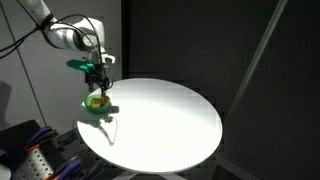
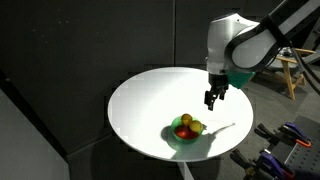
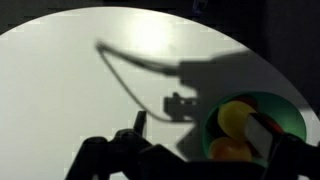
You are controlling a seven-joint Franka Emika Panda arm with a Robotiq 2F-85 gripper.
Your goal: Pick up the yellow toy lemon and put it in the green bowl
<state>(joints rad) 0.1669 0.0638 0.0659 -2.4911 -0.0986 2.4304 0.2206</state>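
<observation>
Exterior view, claw: your gripper hangs just above the green bowl, near the edge of the white round table.
Exterior view, lemon: the yellow toy lemon sits inside the bowl. It is too small here to tell its long axis.
Exterior view, bowl contents: in an exterior view the yellow toy lemon lies in the green bowl, touching a red toy.
Exterior view, claw state: your gripper is above and beside the bowl, its fingers apart and holding nothing.
Wrist view, claw: the fingers stand wide apart with nothing between them.
Wrist view, lemon: the yellow toy lemon rests in the green bowl, just above an orange toy.
Wrist view, pointing: the lemon looks rounded, so you cannot tell which way it points.
Wrist view, table: the arm's shadow falls across the white top.
</observation>
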